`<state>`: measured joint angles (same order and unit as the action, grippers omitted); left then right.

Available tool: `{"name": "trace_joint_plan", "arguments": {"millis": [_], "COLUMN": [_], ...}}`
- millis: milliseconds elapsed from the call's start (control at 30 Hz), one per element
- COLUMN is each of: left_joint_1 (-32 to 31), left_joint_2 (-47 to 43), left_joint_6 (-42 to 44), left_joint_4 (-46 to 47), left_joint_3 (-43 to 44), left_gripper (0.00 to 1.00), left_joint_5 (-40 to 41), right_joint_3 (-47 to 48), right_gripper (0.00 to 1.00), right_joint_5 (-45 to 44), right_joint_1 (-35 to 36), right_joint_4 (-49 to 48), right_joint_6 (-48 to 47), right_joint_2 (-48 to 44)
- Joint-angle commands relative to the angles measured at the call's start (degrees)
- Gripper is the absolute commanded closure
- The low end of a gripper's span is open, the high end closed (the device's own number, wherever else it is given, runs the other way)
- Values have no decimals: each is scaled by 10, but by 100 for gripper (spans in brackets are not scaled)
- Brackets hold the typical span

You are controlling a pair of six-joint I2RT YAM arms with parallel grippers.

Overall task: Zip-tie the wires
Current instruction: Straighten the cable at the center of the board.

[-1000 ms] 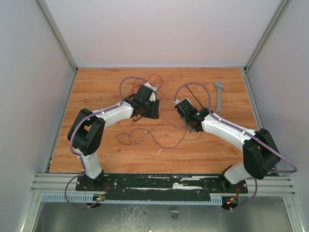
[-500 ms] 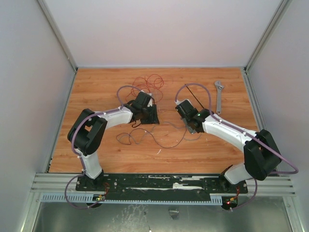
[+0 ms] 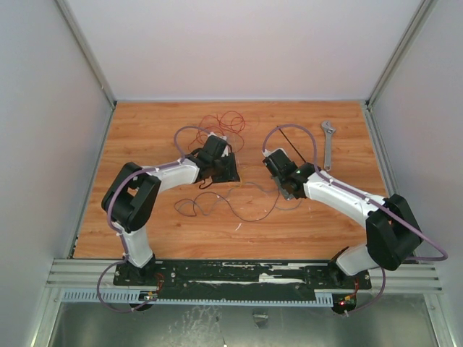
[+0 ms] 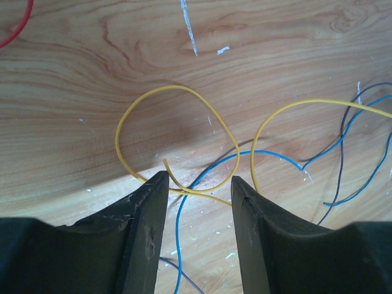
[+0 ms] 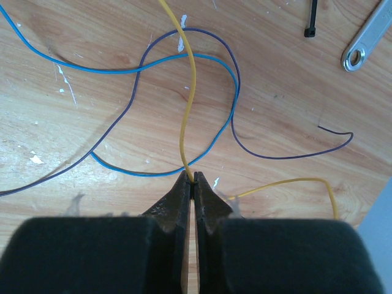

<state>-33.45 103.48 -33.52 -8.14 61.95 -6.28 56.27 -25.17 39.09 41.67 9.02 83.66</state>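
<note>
We see the right gripper closed tight, its tips pinching a yellow strand that runs straight away from the jaws across the wooden table. Blue and purple strands curve around it on the boards.

The left gripper stands partly open, holding nothing. A yellow loop lies on the wood, and its tail crosses the gap between the fingers.

The loose tangle of thin wires sprawls from red loops at the far middle of the table down to the boards between and in front of the two grippers.

The thin black plastic zip tie lies flat just beyond the right gripper. Its long axis runs diagonally from far-left to near-right. The silver metal adjustable wrench lies near it on the right, pointing far to near.
</note>
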Motion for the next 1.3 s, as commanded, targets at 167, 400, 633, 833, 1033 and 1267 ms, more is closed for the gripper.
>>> {"name": "trace_joint_plan", "arguments": {"millis": [167, 400, 633, 833, 1033, 1267], "left_joint_1": [-4, -5, -6, -3, 64, 191], "left_joint_2": [31, 42, 51, -26, -190, -409], "left_joint_6": [-7, -8, -13, -4, 1, -32], "left_joint_4": [31, 40, 59, 54, 26, 22], "left_joint_3": [19, 18, 12, 0, -27, -158], "left_gripper": [55, 60, 78, 100, 100, 100], "left_joint_5": [10, 17, 10, 42, 76, 58], "right_joint_3": [-4, -5, -6, -10, -14, 4], "right_gripper": [100, 100, 100, 100, 100, 100], "right_joint_5": [-3, 1, 1, 20, 59, 65], "right_joint_1": [-3, -3, -2, -21, -96, -186], "right_joint_4": [-12, -12, -11, -21, -41, -68], "right_joint_6": [4, 7, 8, 4, -15, -10], "right_joint_2": [-17, -13, -13, -31, -67, -73]}}
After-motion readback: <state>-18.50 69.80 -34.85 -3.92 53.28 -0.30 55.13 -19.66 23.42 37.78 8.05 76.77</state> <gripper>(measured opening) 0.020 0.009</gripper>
